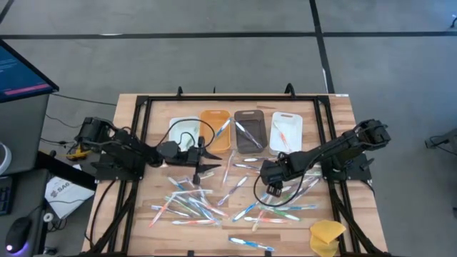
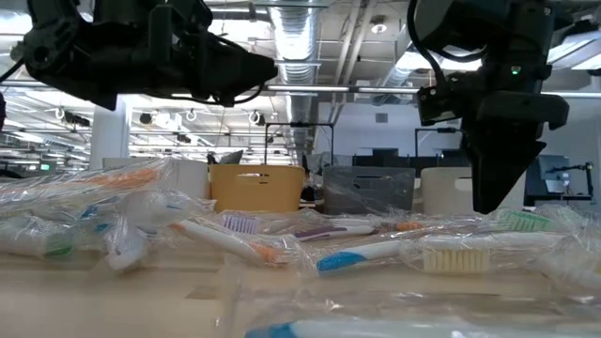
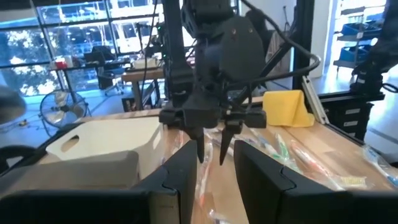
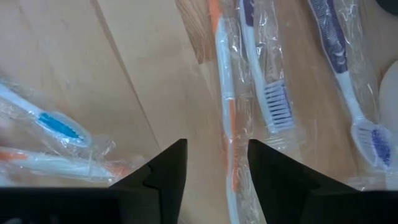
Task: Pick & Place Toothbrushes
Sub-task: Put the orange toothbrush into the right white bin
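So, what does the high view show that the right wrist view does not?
Only the high view shows four bins, the yellow sponge, the left gripper and both arms. Only the right wrist view shows an orange-handled toothbrush between the right gripper fingers, jaws apart. Both show wrapped toothbrushes on the wooden table.
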`<state>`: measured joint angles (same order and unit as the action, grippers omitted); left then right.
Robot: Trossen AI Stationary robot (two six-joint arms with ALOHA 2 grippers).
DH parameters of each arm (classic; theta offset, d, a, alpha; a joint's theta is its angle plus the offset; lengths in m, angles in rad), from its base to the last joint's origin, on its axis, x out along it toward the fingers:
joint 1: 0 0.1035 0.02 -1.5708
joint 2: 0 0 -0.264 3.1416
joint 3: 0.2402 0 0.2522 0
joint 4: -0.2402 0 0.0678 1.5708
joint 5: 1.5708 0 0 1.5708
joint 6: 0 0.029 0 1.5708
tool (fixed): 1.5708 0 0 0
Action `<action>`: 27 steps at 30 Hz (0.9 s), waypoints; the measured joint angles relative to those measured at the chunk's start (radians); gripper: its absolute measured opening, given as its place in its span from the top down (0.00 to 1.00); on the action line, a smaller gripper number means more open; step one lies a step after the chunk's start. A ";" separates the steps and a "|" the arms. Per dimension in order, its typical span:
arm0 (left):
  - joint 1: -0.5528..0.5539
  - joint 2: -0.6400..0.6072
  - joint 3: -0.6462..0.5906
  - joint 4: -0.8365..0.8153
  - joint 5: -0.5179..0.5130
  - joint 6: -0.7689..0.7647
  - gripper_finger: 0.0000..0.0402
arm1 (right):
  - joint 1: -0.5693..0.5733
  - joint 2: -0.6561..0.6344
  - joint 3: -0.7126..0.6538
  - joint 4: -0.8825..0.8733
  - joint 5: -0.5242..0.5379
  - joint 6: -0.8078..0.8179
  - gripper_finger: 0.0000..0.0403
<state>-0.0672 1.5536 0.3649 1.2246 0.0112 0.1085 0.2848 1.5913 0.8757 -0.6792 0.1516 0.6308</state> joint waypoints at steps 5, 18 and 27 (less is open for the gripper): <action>0.017 0.000 0.002 0.020 0.026 0.000 0.75 | 0.000 0.000 -0.016 0.019 0.003 0.009 0.61; 0.020 0.000 0.022 0.019 0.050 0.044 0.75 | 0.001 0.000 -0.090 0.067 0.004 0.036 0.63; 0.020 0.000 0.022 0.017 0.050 0.042 0.75 | -0.005 -0.005 -0.151 0.137 0.006 0.040 0.70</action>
<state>-0.0471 1.5532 0.3870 1.2419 0.0608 0.1501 0.2798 1.5866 0.7249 -0.5426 0.1581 0.6712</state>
